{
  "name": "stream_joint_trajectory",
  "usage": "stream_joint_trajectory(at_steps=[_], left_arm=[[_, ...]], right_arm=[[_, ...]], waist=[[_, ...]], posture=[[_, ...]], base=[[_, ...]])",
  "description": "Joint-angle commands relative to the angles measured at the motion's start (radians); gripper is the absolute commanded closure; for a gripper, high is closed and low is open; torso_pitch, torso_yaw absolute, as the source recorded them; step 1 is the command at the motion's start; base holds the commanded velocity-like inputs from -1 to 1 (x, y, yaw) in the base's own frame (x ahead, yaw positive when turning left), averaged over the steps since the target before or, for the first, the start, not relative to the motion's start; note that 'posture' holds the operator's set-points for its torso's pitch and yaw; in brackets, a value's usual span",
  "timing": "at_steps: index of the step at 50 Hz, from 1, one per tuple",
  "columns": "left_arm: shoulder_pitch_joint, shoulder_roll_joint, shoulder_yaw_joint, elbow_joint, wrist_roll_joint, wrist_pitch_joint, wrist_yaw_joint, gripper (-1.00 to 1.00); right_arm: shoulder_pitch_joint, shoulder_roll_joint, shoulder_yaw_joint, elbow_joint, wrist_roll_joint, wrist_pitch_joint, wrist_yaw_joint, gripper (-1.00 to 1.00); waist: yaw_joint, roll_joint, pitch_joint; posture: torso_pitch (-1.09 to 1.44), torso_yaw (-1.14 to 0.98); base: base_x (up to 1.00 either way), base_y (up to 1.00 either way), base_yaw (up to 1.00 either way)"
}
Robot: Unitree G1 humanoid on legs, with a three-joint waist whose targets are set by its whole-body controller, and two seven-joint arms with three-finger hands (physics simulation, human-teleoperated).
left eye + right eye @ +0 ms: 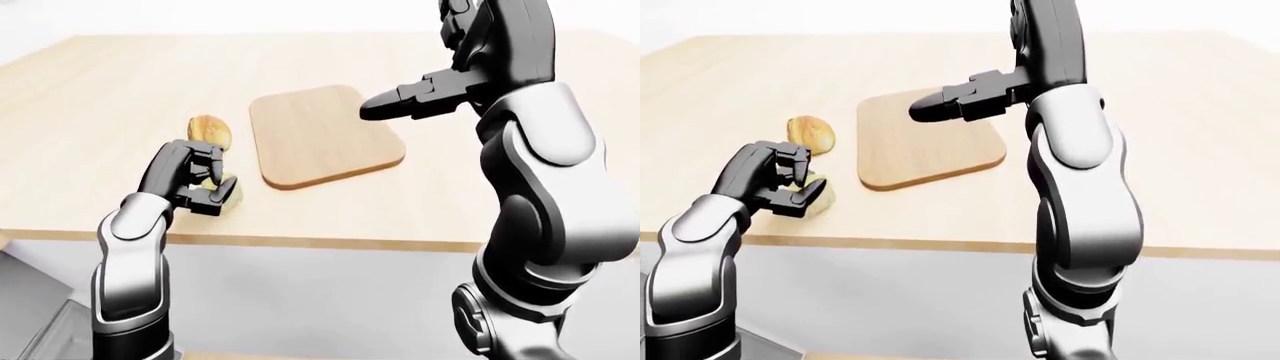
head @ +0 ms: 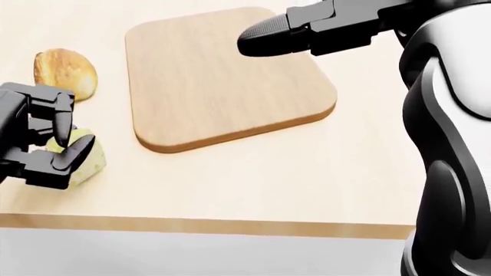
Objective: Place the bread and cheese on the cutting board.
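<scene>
Two foods lie on the table (image 2: 253, 184) left of the bare cutting board (image 2: 223, 80): a bread roll (image 2: 65, 72) just above the left robot hand (image 2: 50, 144) in the head view, and a pale cheese wedge (image 2: 86, 161) that this hand's curled fingers (image 2: 76, 154) close around. The right robot hand (image 2: 299, 29) hovers over the board's upper right corner with fingers drawn together, holding nothing.
</scene>
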State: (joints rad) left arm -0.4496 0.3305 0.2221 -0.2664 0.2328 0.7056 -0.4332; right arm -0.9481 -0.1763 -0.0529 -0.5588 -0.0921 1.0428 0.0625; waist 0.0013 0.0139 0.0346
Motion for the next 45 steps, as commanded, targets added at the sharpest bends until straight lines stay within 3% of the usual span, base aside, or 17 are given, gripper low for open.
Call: stream_joint_trajectory(at_steps=[1, 16, 28, 37, 45], left_arm=[[-0.016, 0.007, 0.001, -0.018, -0.004, -0.004, -0.005, 1.00], [-0.018, 0.010, 0.007, -0.032, -0.013, -0.004, -0.004, 1.00], [-0.125, 0.069, 0.018, -0.082, -0.024, 0.094, -0.010, 1.00], [-0.337, 0.152, -0.020, -0.016, 0.009, 0.166, -0.052, 1.00], [-0.681, 0.197, -0.109, 0.214, 0.112, 0.143, -0.134, 1.00]], right_arm=[[-0.033, -0.006, -0.005, -0.020, -0.006, -0.025, -0.003, -1.00], [-0.034, -0.003, -0.005, -0.016, -0.013, -0.029, 0.001, -1.00], [-0.038, -0.005, -0.009, -0.018, -0.009, -0.024, 0.002, -1.00], [-0.040, -0.007, -0.008, -0.020, -0.006, -0.022, 0.000, -1.00], [-0.045, -0.007, -0.008, -0.019, -0.005, -0.020, -0.002, -1.00]], waist=[[0.000, 0.001, -0.022], [0.000, 0.001, -0.020], [-0.001, -0.002, -0.016], [0.001, -0.004, -0.012], [0.004, -0.011, -0.006]], posture=[[0.00, 0.00], [0.00, 0.00], [0.00, 0.00], [0.00, 0.00], [0.00, 0.00]], base=[[0.00, 0.00, 0.00], [0.00, 0.00, 0.00], [0.00, 0.00, 0.00], [0.00, 0.00, 0.00], [0.00, 0.00, 0.00]])
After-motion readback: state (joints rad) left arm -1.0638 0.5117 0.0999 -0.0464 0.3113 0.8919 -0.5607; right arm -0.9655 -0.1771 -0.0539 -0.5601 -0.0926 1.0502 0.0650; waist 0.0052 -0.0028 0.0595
